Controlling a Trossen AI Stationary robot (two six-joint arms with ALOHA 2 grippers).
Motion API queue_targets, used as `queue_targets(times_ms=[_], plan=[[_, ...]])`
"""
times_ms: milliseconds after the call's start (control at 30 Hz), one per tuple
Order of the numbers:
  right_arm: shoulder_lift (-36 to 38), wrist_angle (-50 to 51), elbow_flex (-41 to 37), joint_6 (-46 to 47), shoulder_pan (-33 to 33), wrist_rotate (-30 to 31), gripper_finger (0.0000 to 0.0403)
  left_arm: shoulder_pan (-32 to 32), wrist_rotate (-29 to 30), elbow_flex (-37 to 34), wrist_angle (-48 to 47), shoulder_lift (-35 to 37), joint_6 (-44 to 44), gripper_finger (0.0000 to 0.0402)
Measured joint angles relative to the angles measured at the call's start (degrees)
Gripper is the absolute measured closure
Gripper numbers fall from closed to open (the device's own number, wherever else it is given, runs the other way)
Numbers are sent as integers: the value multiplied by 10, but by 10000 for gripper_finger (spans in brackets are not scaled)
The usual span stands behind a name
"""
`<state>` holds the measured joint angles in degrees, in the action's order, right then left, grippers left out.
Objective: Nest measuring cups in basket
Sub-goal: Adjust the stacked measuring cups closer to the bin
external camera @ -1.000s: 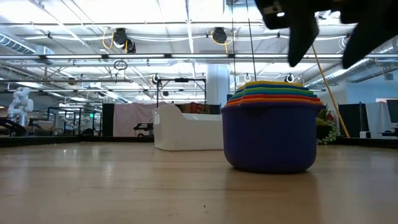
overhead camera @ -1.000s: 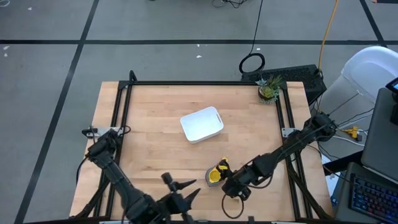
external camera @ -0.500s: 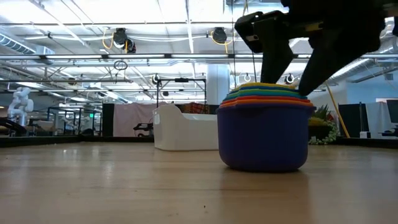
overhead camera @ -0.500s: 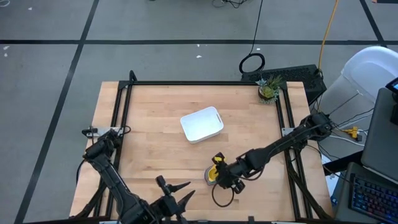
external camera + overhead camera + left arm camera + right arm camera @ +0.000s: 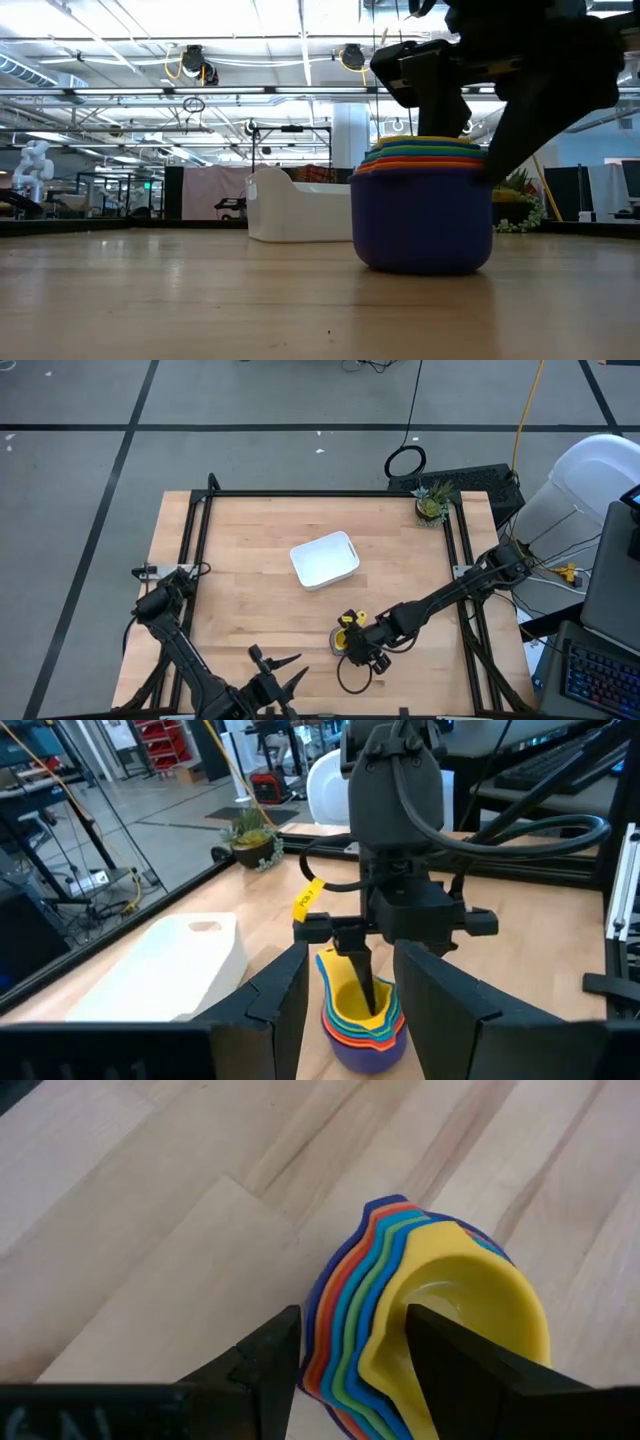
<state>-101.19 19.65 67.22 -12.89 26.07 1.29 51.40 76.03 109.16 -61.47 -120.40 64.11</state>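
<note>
Cups [image 5: 344,643] are sitting nested on the table [image 5: 250,590], well apart from the basket [image 5: 325,560]; the right gripper [image 5: 352,645] is straddling the stack's rim, fingers spread. The left gripper [image 5: 283,678] is waiting nearby, fingers parted. Middle cups are showing only as rims.

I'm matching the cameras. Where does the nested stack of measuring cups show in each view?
High view: stack of coloured plastic measuring cups, near table edge, centre-right.
Low view: right of centre.
Left wrist view: bottom centre.
Right wrist view: centre-right.
Shared landmark: white shallow plastic basket, missing from the right wrist view.
</note>
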Motion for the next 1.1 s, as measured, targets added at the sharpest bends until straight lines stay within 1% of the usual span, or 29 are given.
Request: queue_targets(times_ms=[200, 367, 533, 600, 733, 833, 933, 1033, 1100], plan=[[0, -7, 0, 23, -12, -5, 227, 2, 5, 0, 0, 0, 2, 250], [0, -8, 0, 50, -23, -33, 227, 2, 5, 0, 0, 0, 5, 250], [0, -1, 0, 86, -32, -30, 227, 2, 5, 0, 0, 0, 5, 250], [0, -2, 0, 96, -35, -21, 227, 2, 5, 0, 0, 0, 5, 250], [0, 0, -1, 106, -36, 35, 225, 2, 5, 0, 0, 0, 6, 250], [0, -7, -1, 120, -41, 62, 218, 2, 5, 0, 1, 0, 6, 250], [0, -17, -1, 137, -51, 66, 211, 2, 5, 0, 2, 0, 7, 250], [0, -16, -1, 160, -60, 89, 206, 2, 5, 0, 4, 0, 7, 250], [0, -17, -1, 169, -67, 93, 204, 2, 5, 0, 6, 0, 7, 250]])
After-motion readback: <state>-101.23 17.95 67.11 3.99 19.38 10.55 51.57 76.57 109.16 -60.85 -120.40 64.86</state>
